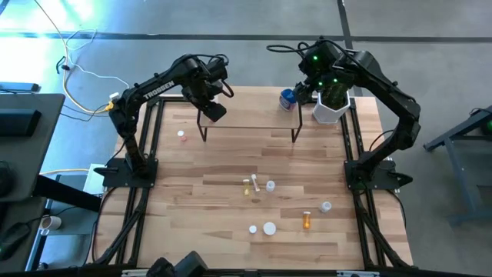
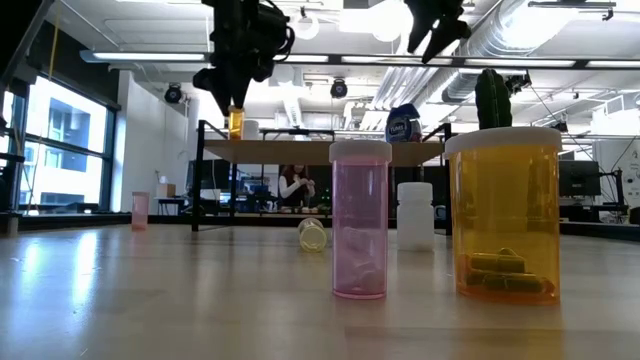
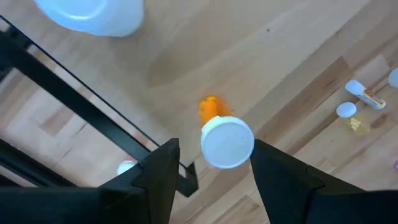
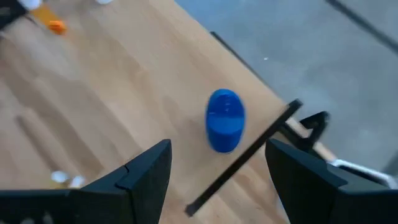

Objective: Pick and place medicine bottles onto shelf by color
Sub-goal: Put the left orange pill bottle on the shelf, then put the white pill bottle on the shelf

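The left gripper (image 3: 211, 165) hangs over the shelf's (image 1: 246, 115) left end with its jaws parted on either side of an orange bottle (image 3: 222, 135) with a white cap. The bottle stands on the shelf top, and the right finger is against the cap, so it looks as if it is being gripped rather than released. The right gripper (image 4: 217, 165) hovers open above the blue jar (image 4: 224, 119), which sits at the shelf's right end near the rail.

More bottles wait on the worktop (image 1: 192, 192): a pink one (image 2: 360, 220) and a big amber one (image 2: 503, 215) close to the low camera, and a small pink one (image 1: 182, 135) left of the shelf.

The main risk is the left gripper closing crookedly: a finger could clip the cap and tip the orange bottle, which could roll off the shelf. The blue jar stands close to the shelf's edge, so a nudge from the right gripper could push it over.
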